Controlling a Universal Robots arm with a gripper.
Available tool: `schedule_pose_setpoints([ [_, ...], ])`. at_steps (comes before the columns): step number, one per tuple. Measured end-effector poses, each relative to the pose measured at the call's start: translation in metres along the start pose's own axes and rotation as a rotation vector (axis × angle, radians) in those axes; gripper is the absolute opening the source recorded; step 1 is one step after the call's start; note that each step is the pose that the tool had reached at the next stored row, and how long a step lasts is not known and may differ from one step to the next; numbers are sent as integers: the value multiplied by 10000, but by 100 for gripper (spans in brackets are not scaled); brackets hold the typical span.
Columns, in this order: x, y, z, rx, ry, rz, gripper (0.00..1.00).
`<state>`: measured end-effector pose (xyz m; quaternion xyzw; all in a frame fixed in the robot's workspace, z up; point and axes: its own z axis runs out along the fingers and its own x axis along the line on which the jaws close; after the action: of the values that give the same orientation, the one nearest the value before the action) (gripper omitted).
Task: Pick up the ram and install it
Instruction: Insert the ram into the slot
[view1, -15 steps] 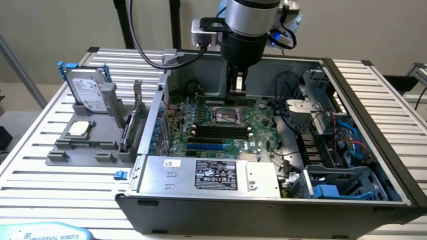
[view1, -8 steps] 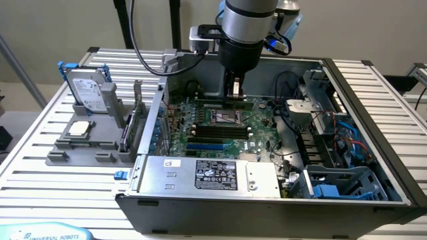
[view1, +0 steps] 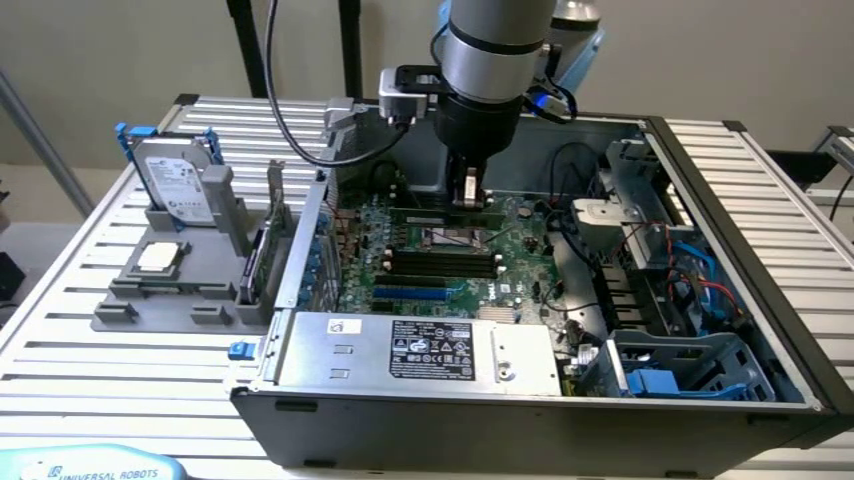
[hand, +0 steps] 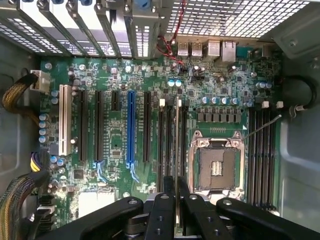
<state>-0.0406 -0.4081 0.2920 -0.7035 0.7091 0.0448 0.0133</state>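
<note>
My gripper (view1: 469, 200) hangs inside the open computer case, just above the green motherboard (view1: 400, 290). It is shut on the ram (hand: 176, 145), a thin green stick that the wrist view shows edge-on between the black fingers (hand: 162, 210). The stick runs lengthwise over the black memory slots (hand: 167, 150) beside the empty processor socket (hand: 217, 165). I cannot tell whether its lower edge touches a slot. In the exterior view the ram (view1: 471, 192) is held upright over the slots in front of the socket (view1: 447, 238).
A second bank of memory slots (hand: 262, 160) lies beyond the socket. The power supply (view1: 414, 350) fills the case's near side and the drive cage (view1: 694, 365) its right. On the exterior view's left, a grey holder (view1: 120, 300) carries a hard drive (view1: 180, 180), a processor chip (view1: 160, 257) and an expansion card (view1: 274, 235).
</note>
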Motion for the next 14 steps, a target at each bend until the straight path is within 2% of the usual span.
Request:
schedule_pose_setpoints([
  [14,14,-11,208,1,437,-102,14],
])
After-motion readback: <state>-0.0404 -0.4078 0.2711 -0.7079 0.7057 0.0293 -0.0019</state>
